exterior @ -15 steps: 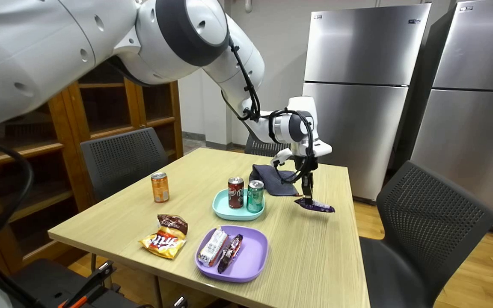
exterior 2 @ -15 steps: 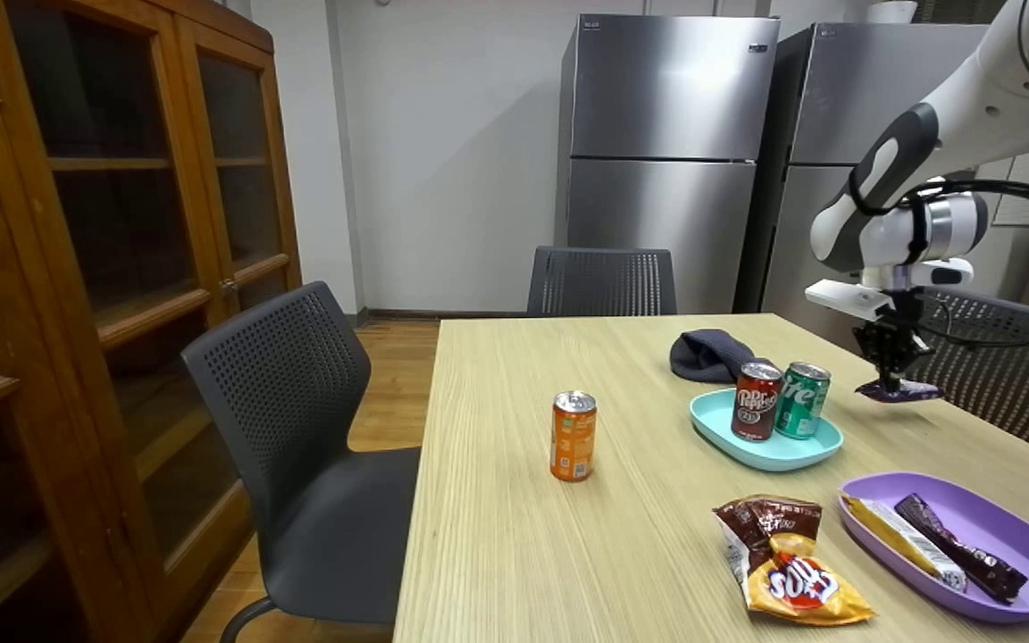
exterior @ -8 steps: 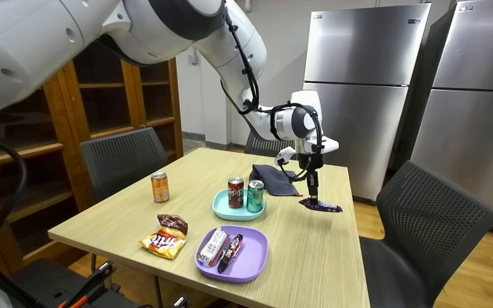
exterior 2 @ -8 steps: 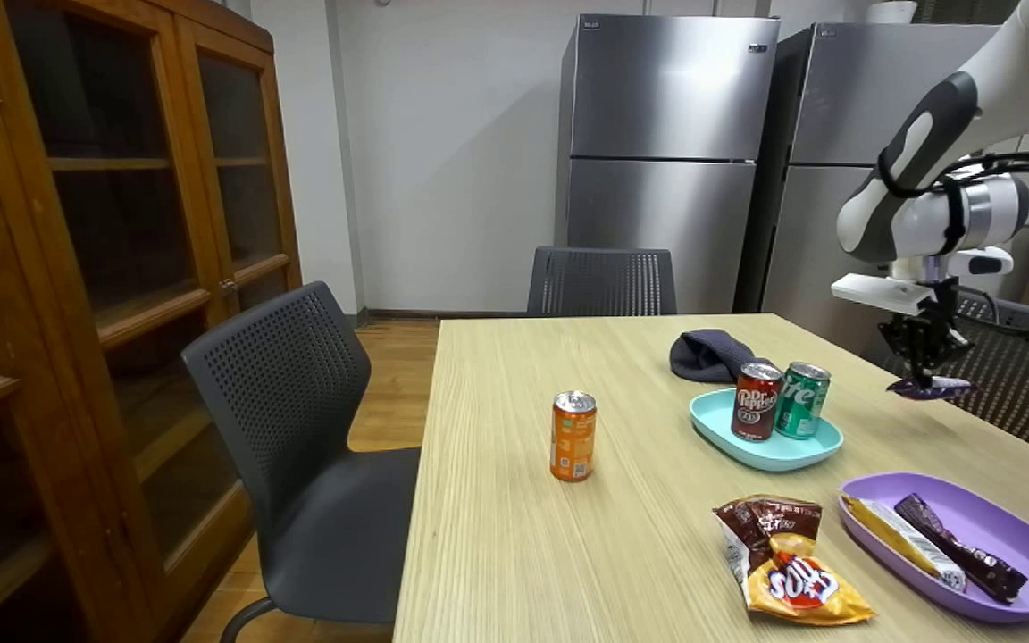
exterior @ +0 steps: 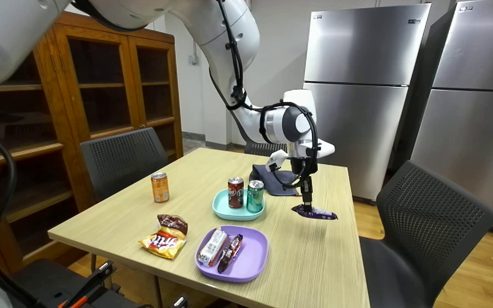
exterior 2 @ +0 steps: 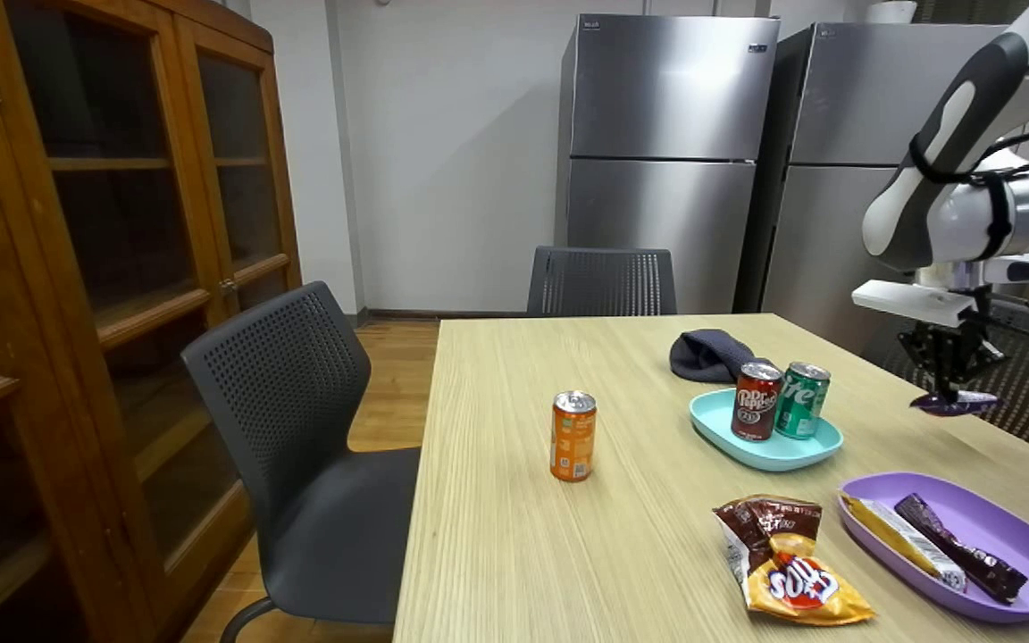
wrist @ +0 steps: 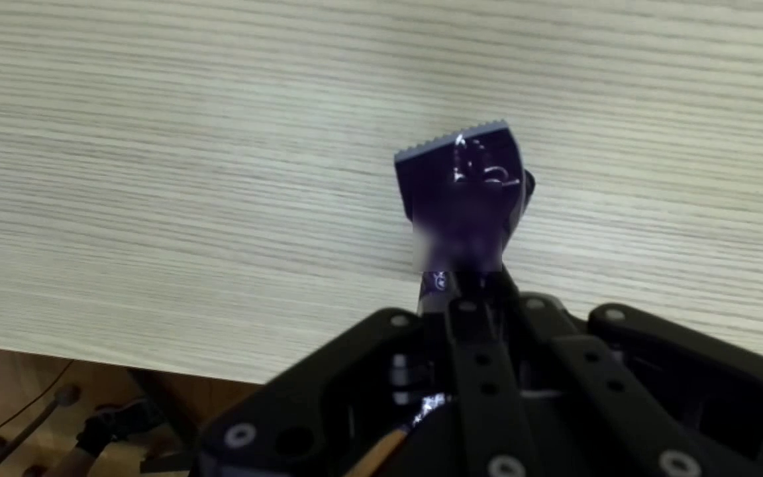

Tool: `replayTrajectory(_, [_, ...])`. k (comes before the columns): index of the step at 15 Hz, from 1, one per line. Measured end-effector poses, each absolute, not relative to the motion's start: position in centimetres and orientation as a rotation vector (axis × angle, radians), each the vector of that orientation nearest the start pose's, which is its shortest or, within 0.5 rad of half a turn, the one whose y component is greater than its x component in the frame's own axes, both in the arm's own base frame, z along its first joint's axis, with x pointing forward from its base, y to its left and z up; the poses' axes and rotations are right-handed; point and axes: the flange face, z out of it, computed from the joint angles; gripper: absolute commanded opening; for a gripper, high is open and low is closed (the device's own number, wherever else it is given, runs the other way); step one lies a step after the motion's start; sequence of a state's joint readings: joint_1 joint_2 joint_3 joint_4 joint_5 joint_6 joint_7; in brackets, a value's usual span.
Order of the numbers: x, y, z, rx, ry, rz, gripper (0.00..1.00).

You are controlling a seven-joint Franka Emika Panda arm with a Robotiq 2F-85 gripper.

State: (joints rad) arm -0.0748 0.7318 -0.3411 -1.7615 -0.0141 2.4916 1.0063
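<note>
My gripper (exterior: 307, 207) is shut on a dark purple wrapped snack bar (exterior: 323, 214) and holds it a little above the table (exterior: 306, 265). In an exterior view the gripper (exterior 2: 947, 394) and bar (exterior 2: 974, 405) are at the right, beyond the purple plate (exterior 2: 907, 487). In the wrist view the bar (wrist: 461, 162) sticks out past the fingers (wrist: 477, 281); its middle is blurred and partly hidden by them. The purple plate (exterior: 255, 256) bears a white-and-yellow wrapped bar (exterior: 213, 247) and a dark brown wrapped bar (exterior: 230, 254), lying side by side.
A turquoise plate (exterior: 238, 217) bears a dark red can (exterior: 236, 193) and a green can (exterior: 255, 196). A dark cloth (exterior: 274, 182) lies behind it. An orange can (exterior: 160, 188) and a Fritos bag (exterior: 167, 239) stand apart. Chairs (exterior: 435, 226) surround the table.
The gripper, with the bar held in it, has moved rightward and lately nearer in an exterior view. The arm has shifted with it. The plates, cans and bag have not moved.
</note>
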Motion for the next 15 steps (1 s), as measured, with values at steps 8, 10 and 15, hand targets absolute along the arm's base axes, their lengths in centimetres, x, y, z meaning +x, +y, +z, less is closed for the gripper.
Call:
replayTrajectory(8, [55.0,-20.7,18.4,-2.819,1.859,-0.227,0.01])
replayTrajectory(10, [53.5,-19.7,18.9,-2.859,1.805,-0.237,0.01])
replayTrajectory(15, [50.2,-17.8,19.6,-2.976,1.608,-0.187,0.01])
